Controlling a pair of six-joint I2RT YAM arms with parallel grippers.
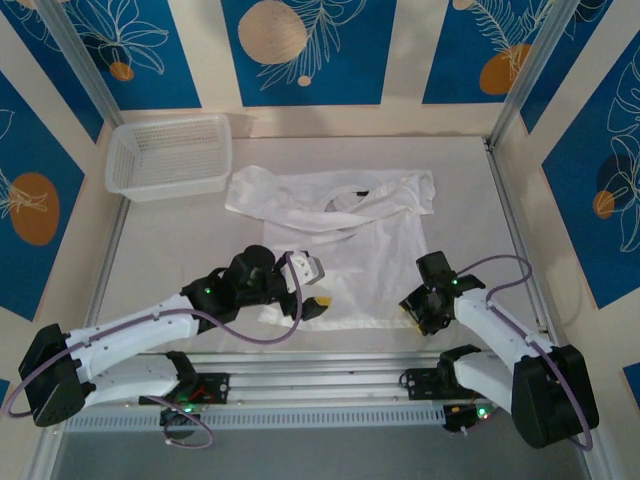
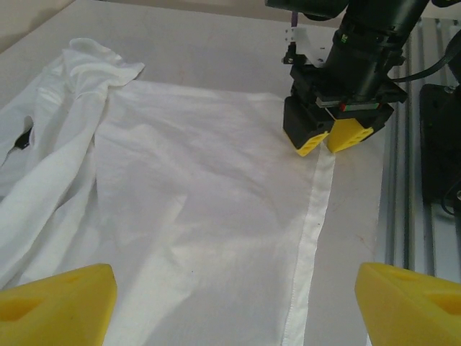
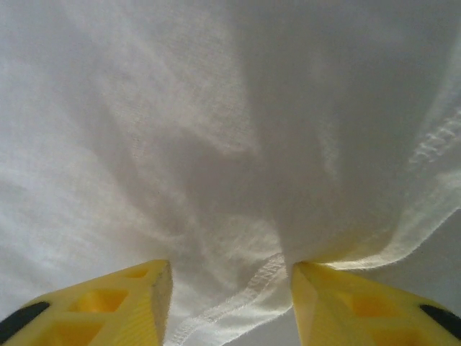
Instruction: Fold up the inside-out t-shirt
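Note:
The inside-out t-shirt (image 1: 350, 230) lies spread on the table, white, with its sleeves and collar bunched at the far end and a small dark tag (image 1: 362, 192) near the collar. My left gripper (image 1: 308, 285) hovers open over the near left part of the shirt (image 2: 202, 202), its yellow fingertips wide apart with nothing held. My right gripper (image 1: 415, 312) is down at the near right hem corner (image 2: 322, 169). In the right wrist view its fingers (image 3: 137, 303) stand partly closed, still apart, with the stitched hem (image 3: 245, 292) bunched between them.
A white mesh basket (image 1: 170, 155) stands at the back left of the table. Metal rails (image 1: 320, 375) run along the near edge between the arm bases. Upright frame posts (image 1: 525, 80) flank the table.

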